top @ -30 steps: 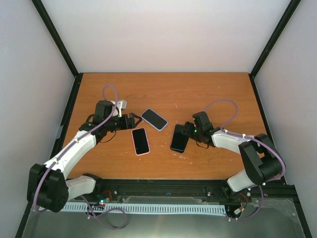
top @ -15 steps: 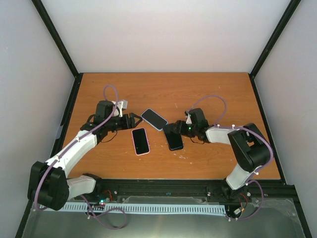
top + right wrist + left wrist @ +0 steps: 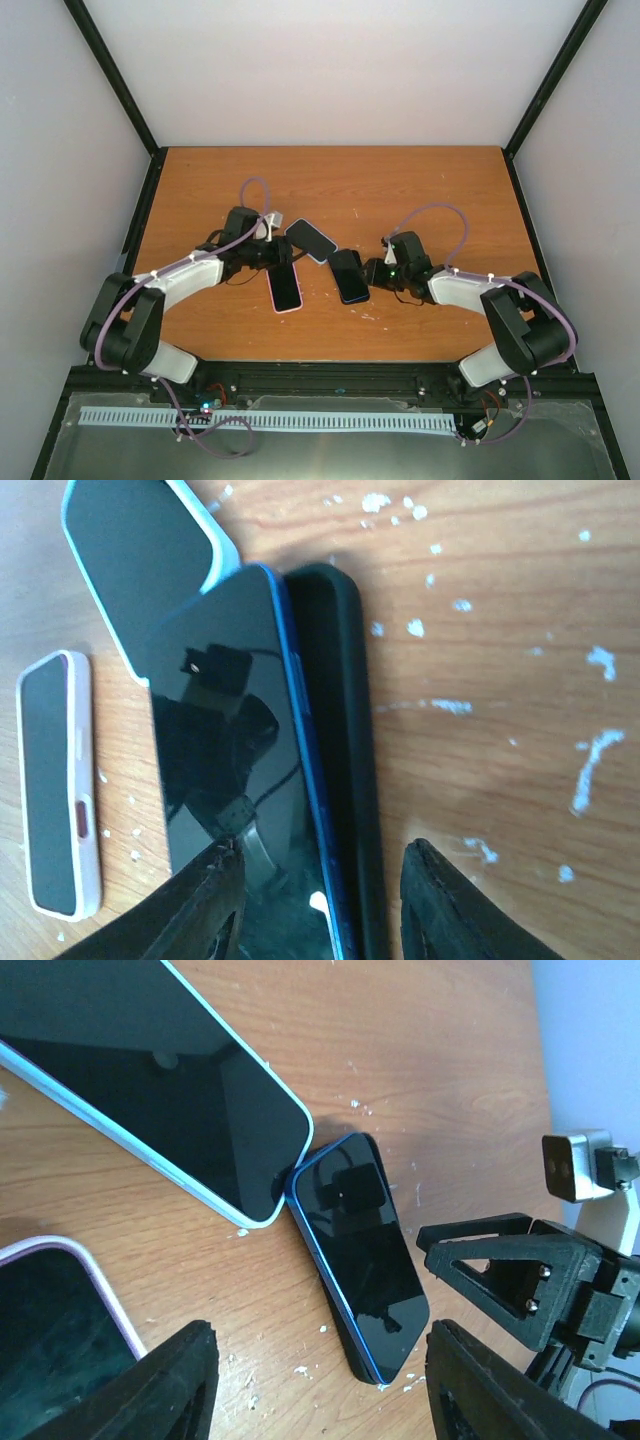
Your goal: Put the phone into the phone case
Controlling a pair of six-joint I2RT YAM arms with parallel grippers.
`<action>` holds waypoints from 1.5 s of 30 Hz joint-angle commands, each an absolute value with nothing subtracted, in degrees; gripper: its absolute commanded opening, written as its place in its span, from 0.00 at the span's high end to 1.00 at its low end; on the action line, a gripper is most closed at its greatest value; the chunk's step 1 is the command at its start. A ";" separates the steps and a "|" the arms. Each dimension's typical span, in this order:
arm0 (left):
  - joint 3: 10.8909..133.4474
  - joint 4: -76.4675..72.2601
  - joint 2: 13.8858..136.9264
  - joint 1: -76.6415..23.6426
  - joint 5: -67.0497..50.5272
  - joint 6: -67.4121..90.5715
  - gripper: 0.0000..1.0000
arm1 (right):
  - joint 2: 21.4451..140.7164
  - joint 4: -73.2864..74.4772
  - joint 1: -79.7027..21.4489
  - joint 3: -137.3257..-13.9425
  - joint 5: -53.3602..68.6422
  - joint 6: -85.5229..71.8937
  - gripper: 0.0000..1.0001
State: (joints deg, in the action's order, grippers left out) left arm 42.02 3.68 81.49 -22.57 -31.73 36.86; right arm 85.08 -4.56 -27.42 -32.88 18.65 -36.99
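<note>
Wooden table (image 3: 420, 190), and mid-table lies the blue phone (image 3: 348, 276), screen up, long axis running far-left to near-right, black case (image 3: 335, 700) pressed along its side. Right gripper (image 3: 322, 905) gapes at its near end; left gripper (image 3: 315, 1390) gapes too.

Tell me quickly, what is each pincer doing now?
Left pincer: open, holding nothing.
Right pincer: jaws part open over the edge of blue phone and black case; grip cannot be told.

No legible text, labels, brands or numbers, phone (image 3: 360, 1250) screen dark, unmarked
</note>
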 commanded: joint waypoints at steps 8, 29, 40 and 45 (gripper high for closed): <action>46.60 -7.60 93.14 -26.40 -30.71 42.18 0.50 | 89.68 -9.43 -27.73 -33.06 21.04 -36.22 0.62; 48.92 -10.71 101.53 -31.15 -31.78 43.07 0.59 | 83.64 -16.51 -33.83 -19.06 15.79 -45.71 0.83; 49.10 -13.03 103.30 -31.46 -32.26 42.11 0.62 | 78.72 -13.43 -32.29 -23.13 14.63 -42.66 0.78; 49.50 -12.95 104.07 -31.46 -31.62 42.01 0.60 | 79.07 -12.76 -30.69 -25.41 13.98 -42.46 0.70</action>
State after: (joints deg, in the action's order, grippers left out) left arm 47.42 -10.74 103.15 -30.87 -31.53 42.94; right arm 79.31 -13.65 -31.94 -23.27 15.35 -43.72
